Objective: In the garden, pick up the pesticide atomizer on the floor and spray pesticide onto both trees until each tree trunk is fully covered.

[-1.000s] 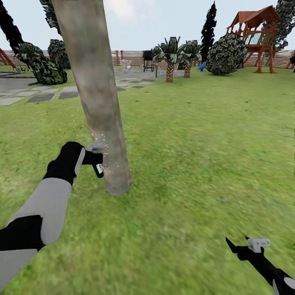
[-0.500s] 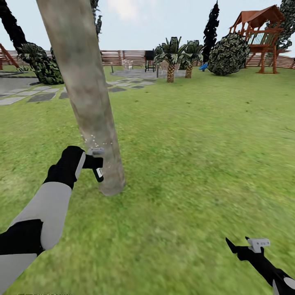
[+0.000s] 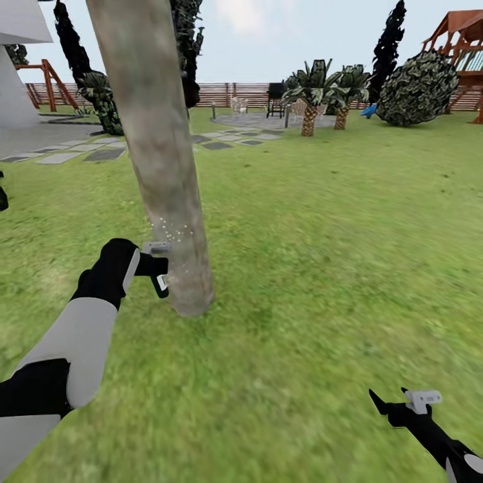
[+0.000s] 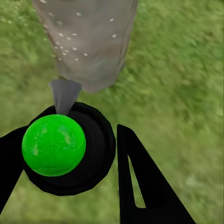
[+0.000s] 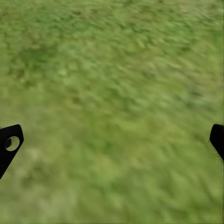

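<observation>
The thick mottled grey-tan tree trunk [image 3: 161,168] rises from the grass [image 3: 315,268] just left of centre in the head view. My left gripper [image 3: 158,271] is shut on the pesticide atomizer [image 3: 162,282], a small dark bottle with a pale label, held right against the trunk's base. In the left wrist view the atomizer [image 4: 70,149] is a dark round body with a bright green cap, and its grey nozzle points at the trunk [image 4: 88,42], which is dotted with white specks. My right gripper [image 3: 390,404] hangs open over bare grass [image 5: 112,93] at the lower right.
Grey paving slabs [image 3: 80,154] lie at the far left beside a white building corner [image 3: 17,74]. Two short palms [image 3: 325,94], a round bush [image 3: 419,90], a wooden playset [image 3: 466,40] and the slat fence [image 3: 228,94] stand far back. Open lawn stretches to the right.
The whole view has swung left, bringing the white building corner into sight. The left gripper stays at the trunk's base with the atomizer, and pale spray specks still show there. The right arm is unchanged.
</observation>
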Controlling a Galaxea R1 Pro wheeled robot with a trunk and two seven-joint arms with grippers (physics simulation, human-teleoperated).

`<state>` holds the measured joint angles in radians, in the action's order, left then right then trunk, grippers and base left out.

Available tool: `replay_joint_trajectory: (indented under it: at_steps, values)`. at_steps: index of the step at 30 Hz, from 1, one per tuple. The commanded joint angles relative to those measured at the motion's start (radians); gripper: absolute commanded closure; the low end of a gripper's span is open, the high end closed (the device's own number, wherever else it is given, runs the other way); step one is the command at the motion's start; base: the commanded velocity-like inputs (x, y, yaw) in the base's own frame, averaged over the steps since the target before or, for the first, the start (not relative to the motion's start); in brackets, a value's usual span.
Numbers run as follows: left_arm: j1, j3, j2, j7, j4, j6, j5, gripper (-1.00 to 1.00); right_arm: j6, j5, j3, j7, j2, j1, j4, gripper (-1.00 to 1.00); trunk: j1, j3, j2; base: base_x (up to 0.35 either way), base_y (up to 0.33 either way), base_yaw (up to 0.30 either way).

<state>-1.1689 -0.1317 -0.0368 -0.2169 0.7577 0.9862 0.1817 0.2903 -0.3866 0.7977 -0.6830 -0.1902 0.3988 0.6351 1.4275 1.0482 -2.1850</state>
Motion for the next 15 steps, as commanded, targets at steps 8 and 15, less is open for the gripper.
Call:
replay_joint_trajectory:
  at_steps: [8,15]
  values:
    - [0.000,0.000,0.000,0.002,0.000,0.000,-0.001,1.00,0.000,0.000,0.000,0.000,0.000,0.000,0.000,-1.00,0.000,0.000,0.000,0.164,-0.247,0.017]
    - [0.000,0.000,0.000,0.002,0.000,0.000,0.002,1.00,0.000,0.000,0.000,0.000,0.000,0.000,0.000,-1.00,0.000,0.000,0.000,0.028,-0.270,0.240]
